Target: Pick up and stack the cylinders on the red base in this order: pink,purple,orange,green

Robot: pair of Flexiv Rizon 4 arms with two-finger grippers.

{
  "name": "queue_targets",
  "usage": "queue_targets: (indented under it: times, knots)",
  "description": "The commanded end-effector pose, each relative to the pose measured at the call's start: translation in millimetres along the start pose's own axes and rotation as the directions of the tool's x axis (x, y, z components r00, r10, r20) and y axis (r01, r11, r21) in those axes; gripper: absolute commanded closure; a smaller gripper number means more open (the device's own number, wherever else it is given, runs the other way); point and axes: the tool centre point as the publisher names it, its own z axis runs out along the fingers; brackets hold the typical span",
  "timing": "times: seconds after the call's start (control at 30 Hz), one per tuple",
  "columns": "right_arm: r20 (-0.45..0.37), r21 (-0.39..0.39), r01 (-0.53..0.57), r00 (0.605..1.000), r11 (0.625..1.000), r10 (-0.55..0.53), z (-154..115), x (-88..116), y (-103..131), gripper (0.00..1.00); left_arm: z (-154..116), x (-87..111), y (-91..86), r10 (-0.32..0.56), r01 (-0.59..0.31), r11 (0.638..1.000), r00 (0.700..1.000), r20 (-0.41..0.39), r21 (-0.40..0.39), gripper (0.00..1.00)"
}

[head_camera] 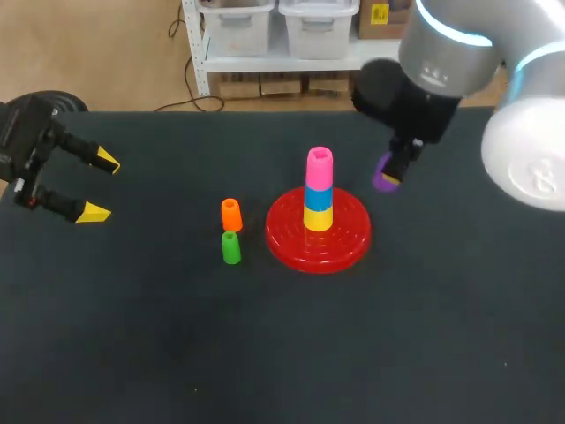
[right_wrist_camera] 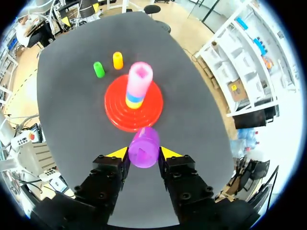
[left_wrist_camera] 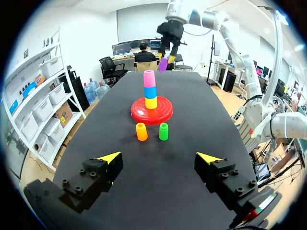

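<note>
The red base (head_camera: 288,237) (left_wrist_camera: 140,112) (right_wrist_camera: 115,107) sits mid-table and carries a stack of yellow, blue and pink cylinders, the pink cylinder (head_camera: 319,168) (left_wrist_camera: 149,78) (right_wrist_camera: 139,77) on top. My right gripper (head_camera: 395,168) (right_wrist_camera: 143,152) hangs in the air just right of the stack, shut on the purple cylinder (head_camera: 385,176) (left_wrist_camera: 163,63) (right_wrist_camera: 143,147). The orange cylinder (head_camera: 230,214) (left_wrist_camera: 141,131) (right_wrist_camera: 117,60) and the green cylinder (head_camera: 230,247) (left_wrist_camera: 163,131) (right_wrist_camera: 99,69) stand on the table left of the base. At the table's left edge my left gripper (head_camera: 97,185) (left_wrist_camera: 159,157) is open, nothing between its fingers.
The black table (head_camera: 424,336) is bare apart from these things. Wide free room lies in front of the base and to its right.
</note>
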Motion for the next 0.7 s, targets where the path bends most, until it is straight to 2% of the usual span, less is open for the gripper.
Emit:
queue_targets:
  times: [0.03, 0.23, 0.5, 0.7]
  knots:
    - [-0.007, -0.032, 0.019, 1.000, 0.999, -0.019, -17.9, -23.3, -9.5, 1.00, 0.2, 1.3, -0.3, 0.003, -0.003, 1.000, 1.000, 0.003, -0.002, 0.00]
    - [-0.027, -0.054, 0.060, 0.998, 0.997, -0.062, -22.2, -52.3, -23.8, 1.00, 0.2, 1.3, -0.3, 0.003, -0.003, 1.000, 1.000, 0.003, -0.002, 0.00]
    - [-0.063, -0.098, 0.119, 0.990, 0.988, -0.125, -17.3, -86.8, -25.0, 1.00, 0.2, 1.3, -0.3, 0.003, -0.003, 1.000, 1.000, 0.003, -0.002, 0.00]
    - [-0.076, -0.120, 0.138, 0.986, 0.983, -0.147, -15.6, -98.0, -21.0, 1.00, 0.2, 1.3, -0.3, 0.003, -0.003, 1.000, 1.000, 0.003, -0.002, 0.00]
